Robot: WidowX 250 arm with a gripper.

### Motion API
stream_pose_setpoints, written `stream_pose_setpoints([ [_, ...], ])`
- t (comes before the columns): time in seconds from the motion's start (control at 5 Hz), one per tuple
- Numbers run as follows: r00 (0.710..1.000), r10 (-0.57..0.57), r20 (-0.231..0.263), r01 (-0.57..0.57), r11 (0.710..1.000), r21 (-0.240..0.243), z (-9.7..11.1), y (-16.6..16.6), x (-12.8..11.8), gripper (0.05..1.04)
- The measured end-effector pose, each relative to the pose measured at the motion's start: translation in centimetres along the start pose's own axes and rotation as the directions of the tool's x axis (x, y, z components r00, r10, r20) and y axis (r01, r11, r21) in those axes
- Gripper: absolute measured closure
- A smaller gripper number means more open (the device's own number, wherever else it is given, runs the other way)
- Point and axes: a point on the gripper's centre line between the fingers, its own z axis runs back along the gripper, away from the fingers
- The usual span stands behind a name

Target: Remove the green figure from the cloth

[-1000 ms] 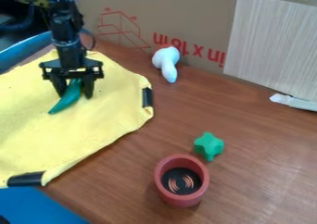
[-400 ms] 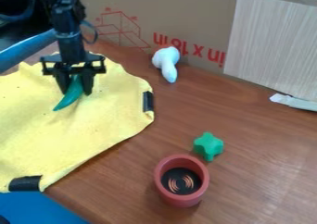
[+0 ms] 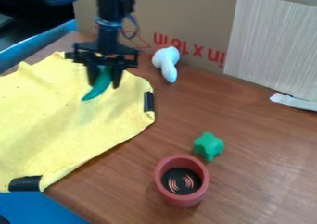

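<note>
Removal step underway
My gripper [image 3: 104, 85] grasps the green figure [image 3: 96, 91] over the yellow cloth [image 3: 55, 126]; next I must carry it right, onto the counter [image 3: 260, 144].

Tabletop [image 3: 260, 172] was brown wood-grain, with a pale sheen at right. Cardboard wall [image 3: 192, 10], red-printed, stood behind it; pale streaked panel [image 3: 269, 42] stood against the cardboard. Lower left: blue surface [image 3: 46, 209] was visible.

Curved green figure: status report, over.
Black gripper: jaws shut on curved green figure. Figure over yellow cloth, seemingly lifted. Possible obstacle beyond cloth's edge: white rounded figure on brown wooden table.
</note>
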Motion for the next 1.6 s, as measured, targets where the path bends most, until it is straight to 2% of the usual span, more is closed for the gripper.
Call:
stream_pose_setpoints([
  [0.2, 0.999, -0.036, -0.034, 0.037, 0.999, 0.029, -0.9, -3.5, -0.7, 0.557],
  [0.4, 0.998, -0.052, -0.031, 0.052, 0.999, -0.004, -0.7, -6.1, -1.0, 0.557],
  [1.2, 0.989, -0.145, 0.021, 0.146, 0.988, -0.053, 0.0, -12.4, -4.7, 0.557],
  [1.4, 0.989, -0.148, 0.011, 0.149, 0.988, -0.045, -0.7, -13.8, -4.5, 0.557],
  [1.6, 0.990, -0.140, 0.035, 0.141, 0.988, -0.057, -0.7, -15.0, -4.3, 0.557],
])
